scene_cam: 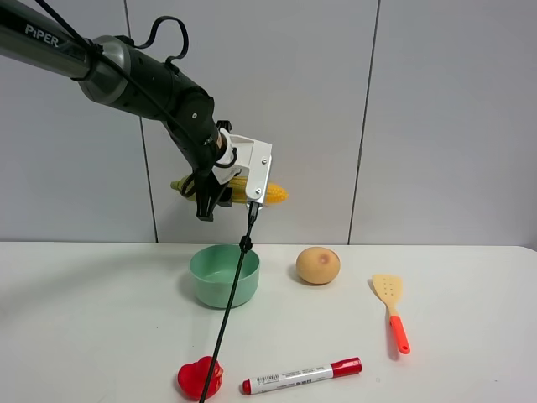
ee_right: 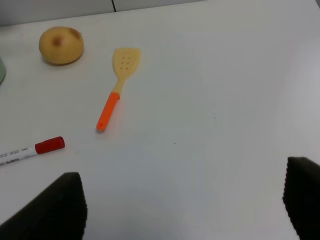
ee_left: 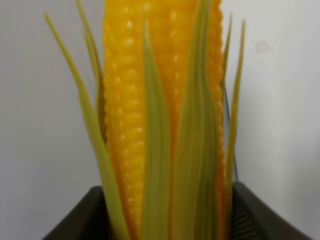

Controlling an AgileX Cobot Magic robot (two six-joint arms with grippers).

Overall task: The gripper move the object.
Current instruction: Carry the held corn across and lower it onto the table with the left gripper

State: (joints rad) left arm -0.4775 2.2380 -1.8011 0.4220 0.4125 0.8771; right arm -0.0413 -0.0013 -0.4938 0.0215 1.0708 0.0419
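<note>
Finding: your left gripper (scene_cam: 216, 200) holds the corn (scene_cam: 273, 194) level in the air, jaws pinching it near the husk end, directly above the green bowl (scene_cam: 220, 292) and well clear of the table (scene_cam: 101, 311). The step in hand appears to be the carry toward a set-down. The ear looks longer than the bowl is wide, so you should lower slowly, keep it level, and expect it to bridge the rim rather than drop inside. Watch the black cable (scene_cam: 231, 311) hanging across the bowl's front; it could snag. Keep left of the round tan fruit (scene_cam: 318, 265). The high view alone gives you height above the bowl and the layout: spatula (scene_cam: 391, 312) at right, red marker (scene_cam: 302, 375) near. The left wrist view alone shows the grip close up, with kernels and husk strips filling it between two dark jaw faces, but no table. The right wrist view alone shows your right gripper (ee_right: 185, 210), jaws spread wide over bare table right of the spatula.
</note>
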